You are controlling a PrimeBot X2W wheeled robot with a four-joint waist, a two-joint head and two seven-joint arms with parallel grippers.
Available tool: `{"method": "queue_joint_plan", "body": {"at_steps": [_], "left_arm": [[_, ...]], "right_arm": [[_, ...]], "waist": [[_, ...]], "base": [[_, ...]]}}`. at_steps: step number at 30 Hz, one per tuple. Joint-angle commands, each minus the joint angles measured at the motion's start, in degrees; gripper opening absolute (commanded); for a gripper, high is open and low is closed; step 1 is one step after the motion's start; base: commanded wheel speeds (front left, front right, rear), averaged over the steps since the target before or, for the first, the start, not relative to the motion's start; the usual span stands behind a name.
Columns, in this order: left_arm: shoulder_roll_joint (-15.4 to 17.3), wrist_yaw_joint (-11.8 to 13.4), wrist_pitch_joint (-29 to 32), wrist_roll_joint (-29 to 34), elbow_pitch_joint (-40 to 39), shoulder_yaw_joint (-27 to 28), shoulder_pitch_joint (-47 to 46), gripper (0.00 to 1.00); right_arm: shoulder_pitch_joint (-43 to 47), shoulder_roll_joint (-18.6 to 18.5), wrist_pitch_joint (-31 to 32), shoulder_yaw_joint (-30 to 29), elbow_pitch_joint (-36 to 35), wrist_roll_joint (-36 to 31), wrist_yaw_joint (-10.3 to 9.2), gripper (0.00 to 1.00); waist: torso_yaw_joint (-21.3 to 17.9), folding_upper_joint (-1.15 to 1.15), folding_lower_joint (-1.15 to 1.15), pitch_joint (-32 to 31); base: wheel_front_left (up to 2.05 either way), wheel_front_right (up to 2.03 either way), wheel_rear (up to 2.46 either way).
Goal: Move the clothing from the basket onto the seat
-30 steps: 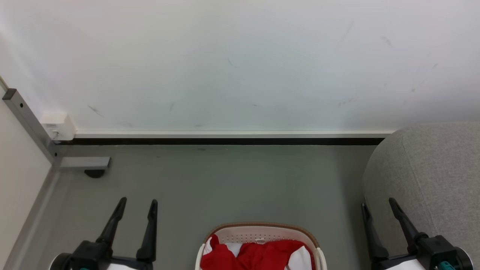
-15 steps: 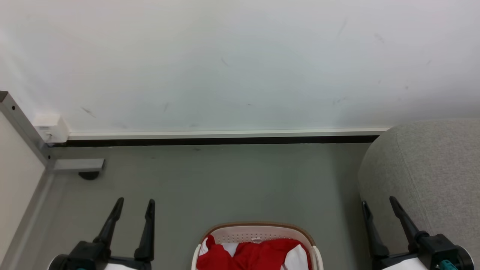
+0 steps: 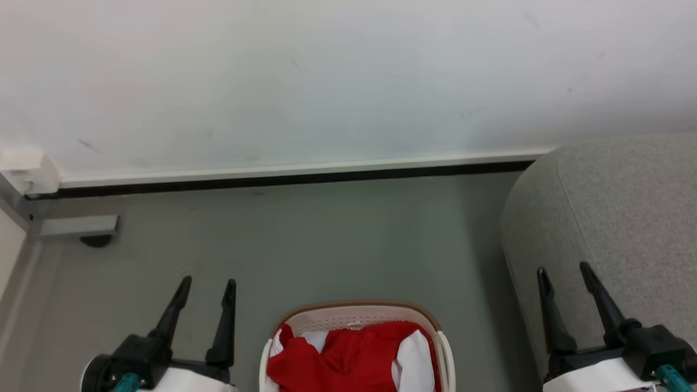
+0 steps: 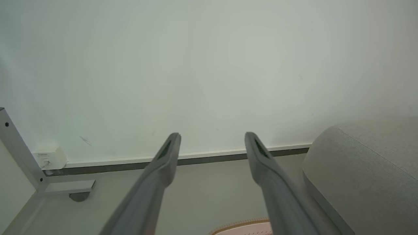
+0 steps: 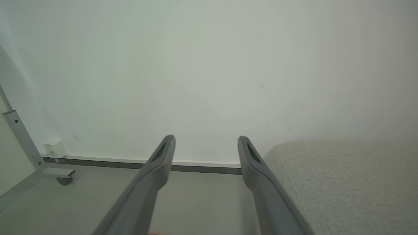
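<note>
Hanging at the near left, the left gripper [image 3: 209, 281] had its two dark fingers spread apart, with nothing between them but the grey floor [image 3: 337, 239] beyond. And on the near right, the same story: the right gripper [image 3: 562, 268] stood wide and empty, its tips up against the rounded end of the seat [image 3: 626, 218]. Whether they brushed the fabric, I couldn't tell.

Right between the two arms sat the basket [image 3: 359, 306], near centre, on the floor, its near half cut off by the picture's edge. The clothing [image 3: 354, 359] lay bunched inside it, red folds with white panels poking out at left and right, none of it over the rim.

What stood in the way? The basket's own right wall and brown rim, then a strip of bare floor, then the seat's grey flank rising on the right, well above the rim.

Further off, a scuffed white wall [image 3: 326, 81] closed the far side, with a pale skirting board [image 3: 272, 173] and a dark gap along its foot. At the far left a grey metal frame foot [image 3: 76, 225] rested on a dark caster [image 3: 95, 240], a small white box [image 3: 24, 169] just above it at the wall's base.

From the left wrist, the parted fingers framed the skirting, and a sliver of the brown rim showed between them.
</note>
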Motion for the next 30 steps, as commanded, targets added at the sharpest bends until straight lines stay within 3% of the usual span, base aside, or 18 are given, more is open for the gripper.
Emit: {"method": "queue_joint_plan", "body": {"at_steps": [1,8,12,19,27,30], "left_arm": [[0.7,0.0,0.0,0.4,0.4,-0.2,-1.0,1.00],[3.8,-0.5,0.0,1.3,4.1,-5.7,-6.6,1.00],[5.7,-0.5,0.0,-1.1,8.4,-9.9,-10.1,1.00],[10.4,-0.4,0.0,-3.4,19.5,-21.9,-18.1,1.00],[13.7,-0.5,4.1,-8.6,31.6,-38.0,-27.7,1.00],[14.3,-0.5,5.4,-9.7,34.2,-41.5,-30.1,1.00]], "right_arm": [[-0.9,0.0,-0.1,-0.3,-0.7,0.3,-0.12,1.00],[-3.4,0.0,-0.1,-1.4,-3.3,0.8,-0.12,1.00],[-5.0,0.0,-0.1,-1.5,-4.5,1.1,-0.12,1.00],[-7.1,0.0,-0.1,-2.0,-5.9,1.2,-0.12,1.00],[-9.0,0.0,-0.1,-2.0,-7.7,2.3,-0.12,1.00],[-9.4,0.0,-0.1,-1.8,-7.9,2.6,-0.12,1.00]], "waist": [[-1.1,0.00,0.00,2.1],[-2.7,0.00,0.00,8.9],[-3.6,0.00,0.00,12.7],[-4.5,0.00,0.00,17.9],[-6.0,0.00,0.00,22.8],[-6.5,0.00,0.00,24.0]], "base": [[0.00,0.00,0.00],[0.00,0.00,0.00],[0.00,0.00,0.00],[0.00,0.00,0.00],[0.00,0.00,0.00],[0.00,0.00,0.00]]}}
